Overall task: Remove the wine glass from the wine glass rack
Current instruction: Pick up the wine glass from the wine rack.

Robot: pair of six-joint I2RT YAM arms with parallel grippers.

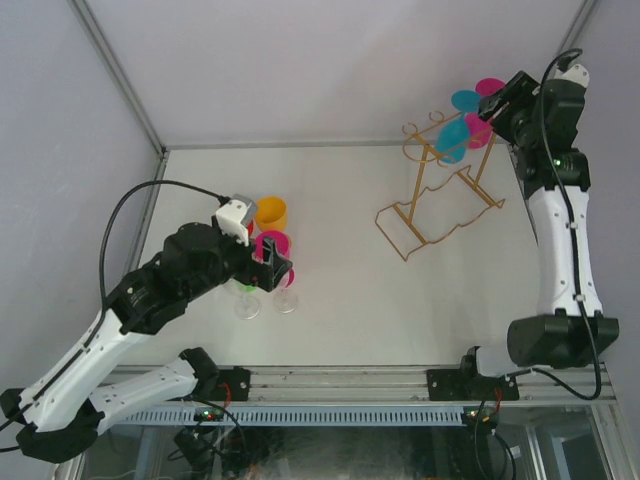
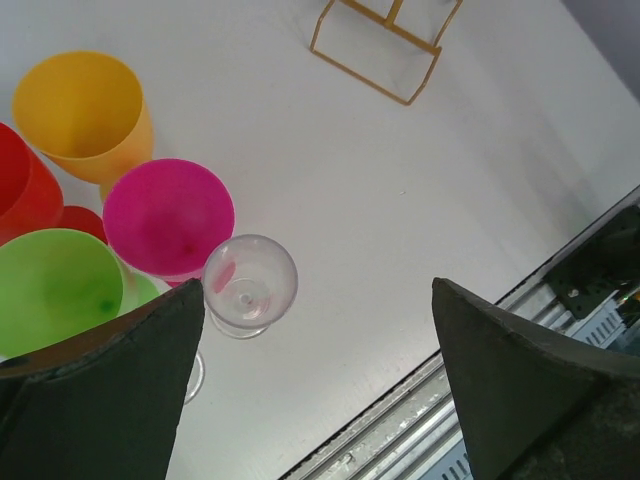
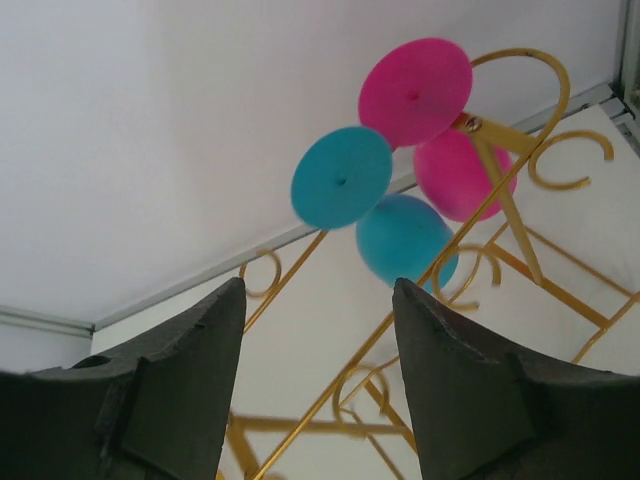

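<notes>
The gold wire wine glass rack [image 1: 440, 205] stands at the back right of the table. A blue wine glass [image 1: 452, 140] and a pink wine glass [image 1: 478, 130] hang upside down from its top loops. My right gripper [image 1: 497, 115] is open and empty, close beside the pink glass at the rack's top. In the right wrist view the blue glass [image 3: 405, 238] and the pink glass [image 3: 460, 172] hang just beyond my open right gripper [image 3: 318, 290], among the rack's arms [image 3: 500, 170]. My left gripper [image 1: 275, 270] is open and empty.
Several glasses stand upright at the left under my left gripper [image 2: 318, 300]: yellow [image 2: 85, 105], magenta [image 2: 168, 215], green [image 2: 55, 290] and red [image 2: 20, 190], with a clear foot [image 2: 250, 283]. The rack's base [image 2: 375, 60] shows farther off. The table's front rail [image 1: 330, 385] is near.
</notes>
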